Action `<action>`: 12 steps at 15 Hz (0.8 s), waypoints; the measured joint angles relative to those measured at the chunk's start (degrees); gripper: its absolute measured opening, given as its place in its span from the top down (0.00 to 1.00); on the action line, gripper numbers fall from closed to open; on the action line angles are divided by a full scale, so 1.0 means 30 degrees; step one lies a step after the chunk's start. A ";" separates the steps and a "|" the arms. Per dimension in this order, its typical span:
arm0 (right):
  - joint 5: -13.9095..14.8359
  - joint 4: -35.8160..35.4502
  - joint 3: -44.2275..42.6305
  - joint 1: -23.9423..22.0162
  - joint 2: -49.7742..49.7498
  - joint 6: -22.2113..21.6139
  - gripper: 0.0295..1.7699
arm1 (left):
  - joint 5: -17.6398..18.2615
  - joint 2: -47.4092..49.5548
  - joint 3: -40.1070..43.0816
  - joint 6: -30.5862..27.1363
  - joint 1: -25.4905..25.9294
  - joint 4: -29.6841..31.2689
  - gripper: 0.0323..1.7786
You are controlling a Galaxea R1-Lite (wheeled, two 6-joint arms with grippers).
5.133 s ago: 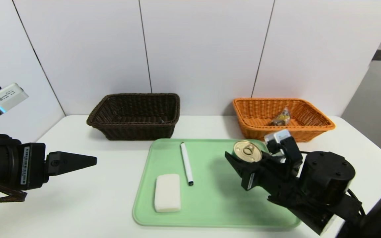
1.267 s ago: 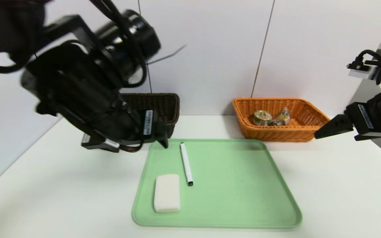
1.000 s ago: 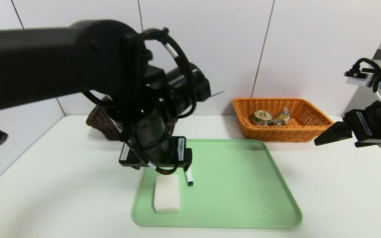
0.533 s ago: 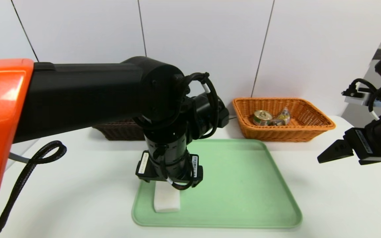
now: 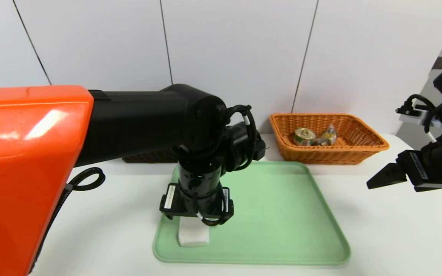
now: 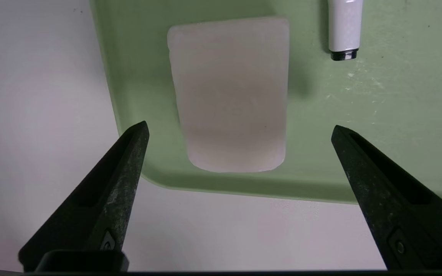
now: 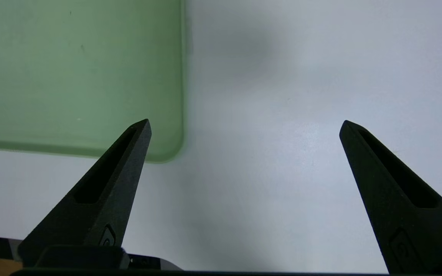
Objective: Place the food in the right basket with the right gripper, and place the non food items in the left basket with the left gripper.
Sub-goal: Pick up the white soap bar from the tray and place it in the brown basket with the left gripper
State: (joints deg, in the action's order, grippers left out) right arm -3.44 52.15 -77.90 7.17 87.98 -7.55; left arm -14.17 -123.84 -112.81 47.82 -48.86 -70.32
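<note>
Left pincer [image 6: 240, 123], wide & holding nothing, hangs over white block [image 6: 230, 96] on green tray [image 5: 278, 214], marker [image 6: 344, 28] nearby; right pincer [image 7: 246, 120], also wide, hovers above bench [image 7: 267, 184] w/ nothing gripped; tin [image 5: 304, 136] & snack pkt [image 5: 327, 136] sit in orange basket [image 5: 330, 153]; dark basket [image 5: 150, 157] mostly hidden behind L arm.

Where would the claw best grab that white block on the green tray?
Probably across its narrower width, one of the left gripper's fingers beside each long side, coming straight down. The white block lies flat, longer than wide, and the open fingers already span wider than it, with bare green tray along both long sides.
</note>
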 joint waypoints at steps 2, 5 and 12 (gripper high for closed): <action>0.0016 -0.0406 0.0268 -0.0020 0.0000 0.0008 0.04 | 0.0049 -0.0175 0.0061 0.0301 0.0061 -0.0211 0.05; 0.0016 -0.0427 0.0378 -0.0028 0.0016 0.0008 0.04 | 0.0260 -0.0439 0.0163 0.0561 0.0219 -0.0228 0.05; 0.0020 -0.0516 0.0508 -0.0028 0.0028 0.0089 0.04 | 0.1166 -0.0597 0.0236 0.0569 0.0963 -0.0163 0.05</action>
State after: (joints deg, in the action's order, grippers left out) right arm -3.38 50.60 -76.37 7.08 88.06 -7.28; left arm -10.67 -125.64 -112.10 49.53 -45.97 -70.80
